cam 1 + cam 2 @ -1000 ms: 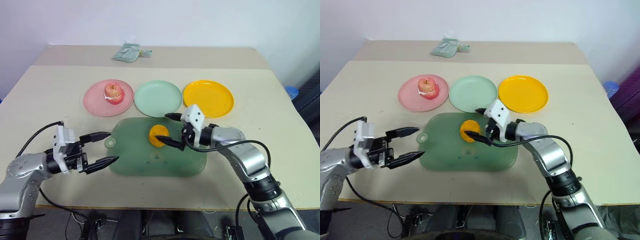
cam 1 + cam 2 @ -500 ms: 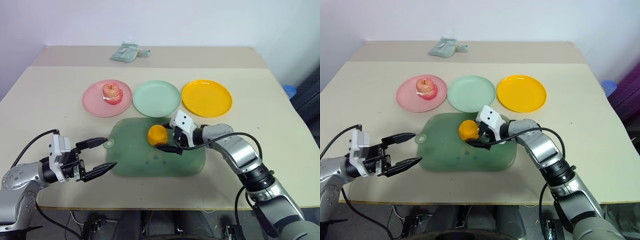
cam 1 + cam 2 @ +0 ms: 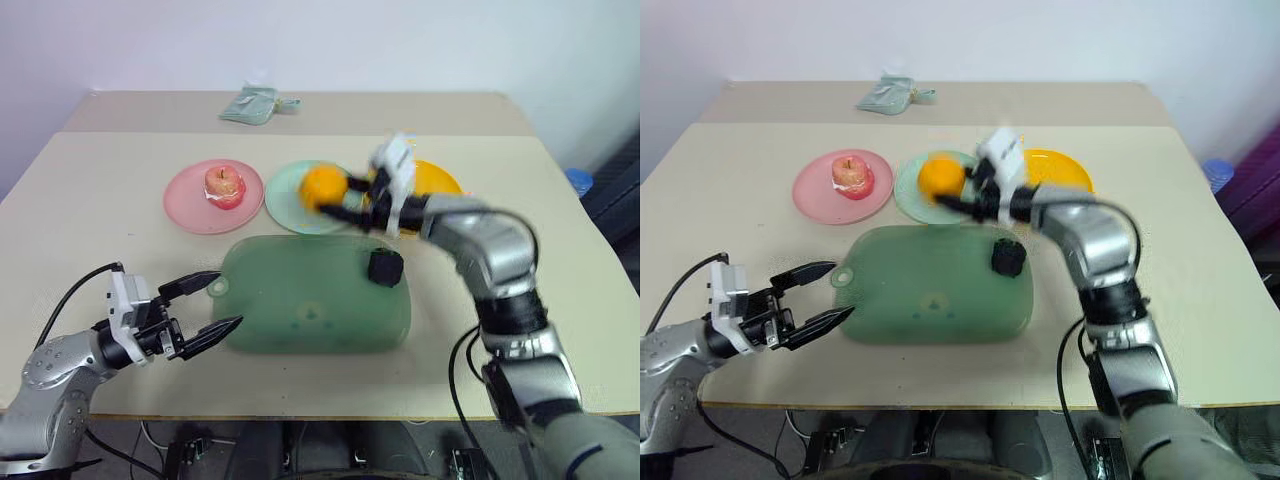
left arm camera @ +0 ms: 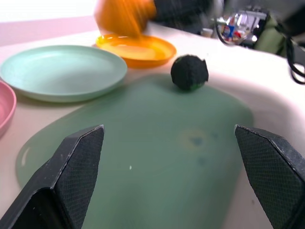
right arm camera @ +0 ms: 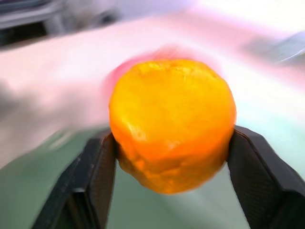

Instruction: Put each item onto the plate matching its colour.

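Lifted off the green board (image 3: 300, 300) since a second ago, the orange lump (image 3: 323, 186) now rides clamped in the right gripper (image 3: 341, 196) above the mint plate (image 3: 290, 205), presumably bound for the yellow-orange plate (image 3: 440, 180), exposing the blackish-green lump (image 3: 384, 267), while the left gripper (image 3: 205, 305) waits wide open.

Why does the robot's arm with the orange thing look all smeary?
In the left eye view the right gripper and its orange lump are streaked by motion blur, while the apple looks crisp. In the right wrist view the lump is sharp but the background is blurred.
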Motion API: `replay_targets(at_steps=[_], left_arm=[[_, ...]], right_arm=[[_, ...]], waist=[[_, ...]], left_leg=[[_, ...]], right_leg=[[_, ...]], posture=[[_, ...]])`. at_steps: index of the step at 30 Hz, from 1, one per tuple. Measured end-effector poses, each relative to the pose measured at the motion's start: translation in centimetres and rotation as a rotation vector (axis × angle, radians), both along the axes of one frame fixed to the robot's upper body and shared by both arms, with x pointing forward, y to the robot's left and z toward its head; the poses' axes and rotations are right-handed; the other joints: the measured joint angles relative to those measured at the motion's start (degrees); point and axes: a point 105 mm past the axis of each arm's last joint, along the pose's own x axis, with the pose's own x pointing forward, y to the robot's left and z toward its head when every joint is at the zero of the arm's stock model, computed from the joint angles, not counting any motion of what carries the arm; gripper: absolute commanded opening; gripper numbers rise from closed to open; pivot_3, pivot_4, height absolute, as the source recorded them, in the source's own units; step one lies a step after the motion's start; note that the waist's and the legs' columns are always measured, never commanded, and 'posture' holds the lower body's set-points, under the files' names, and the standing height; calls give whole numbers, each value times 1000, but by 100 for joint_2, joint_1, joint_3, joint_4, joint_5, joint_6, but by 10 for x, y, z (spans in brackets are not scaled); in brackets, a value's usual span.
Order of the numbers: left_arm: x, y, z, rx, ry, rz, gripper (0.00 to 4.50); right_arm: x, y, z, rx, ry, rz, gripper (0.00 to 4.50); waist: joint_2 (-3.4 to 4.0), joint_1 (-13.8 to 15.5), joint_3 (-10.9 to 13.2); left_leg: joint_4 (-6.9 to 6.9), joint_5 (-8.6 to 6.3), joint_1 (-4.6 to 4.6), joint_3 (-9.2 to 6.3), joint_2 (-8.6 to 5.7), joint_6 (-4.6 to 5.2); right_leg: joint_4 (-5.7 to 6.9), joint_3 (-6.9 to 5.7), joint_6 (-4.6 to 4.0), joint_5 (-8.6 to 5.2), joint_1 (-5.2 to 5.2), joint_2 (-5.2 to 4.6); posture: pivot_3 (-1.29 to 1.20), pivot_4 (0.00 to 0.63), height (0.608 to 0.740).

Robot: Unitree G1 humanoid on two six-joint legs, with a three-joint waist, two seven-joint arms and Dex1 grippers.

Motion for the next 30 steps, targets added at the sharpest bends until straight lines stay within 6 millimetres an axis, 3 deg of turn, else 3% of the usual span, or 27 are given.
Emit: replay_targets(at_steps=[2,4,6,11,16,18,20,24,30], left_arm=[[1,-3,-1,-11,3,6,4500],[2,-7,-1,-24,-4,11,4500],[4,-8,2,-32,-16,27,4500],[8,-9,6,-44,-38,62,4500],[7,-11,10,-40,-52,68,4500],[5,-11,10,-36,-53,66,4500],[5,-11,10,-35,-51,65,4500],[5,-11,11,-29,-50,57,4500],[6,-13,15,-38,-57,40,4500]], right_arm=[[22,-26,9,11,-17,-113,2829],[46,-60,0,-6,8,-253,2829],[63,-94,-24,-45,64,-377,2829],[74,-123,-78,-85,168,-482,2829],[73,-122,-106,-96,211,-501,2829],[73,-120,-105,-88,213,-490,3803],[73,-118,-104,-85,209,-475,4447],[74,-117,-97,-78,176,-463,4447],[67,-118,-70,-14,61,-394,4447]], waist=[[0,-12,0],[-1,-12,-1],[0,-18,0],[10,-176,6],[13,-293,8],[13,-290,8],[13,-284,8],[14,-267,8],[17,-255,10]], left_leg=[[0,0,1,4,-3,0],[1,0,1,6,-5,-1],[-2,3,0,12,-5,-4],[-5,15,-6,24,0,-25],[-5,16,-5,24,4,-27],[-5,16,-4,24,4,-27],[-5,16,-4,23,4,-27],[-3,16,-4,22,2,-27],[-4,16,-5,19,3,-27]], right_leg=[[-2,0,0,0,1,-2],[-2,0,0,0,3,-3],[-3,0,0,0,-1,-3],[-1,1,1,0,-10,2],[1,1,1,0,-9,4],[1,1,1,0,-8,4],[1,1,1,0,-8,4],[1,1,2,1,-6,3],[0,1,2,1,-5,3]], posture=[[0,150,740],[0,150,740],[0,150,740],[0,150,740],[0,150,740],[0,150,740],[0,150,740],[0,150,740],[0,150,740]])
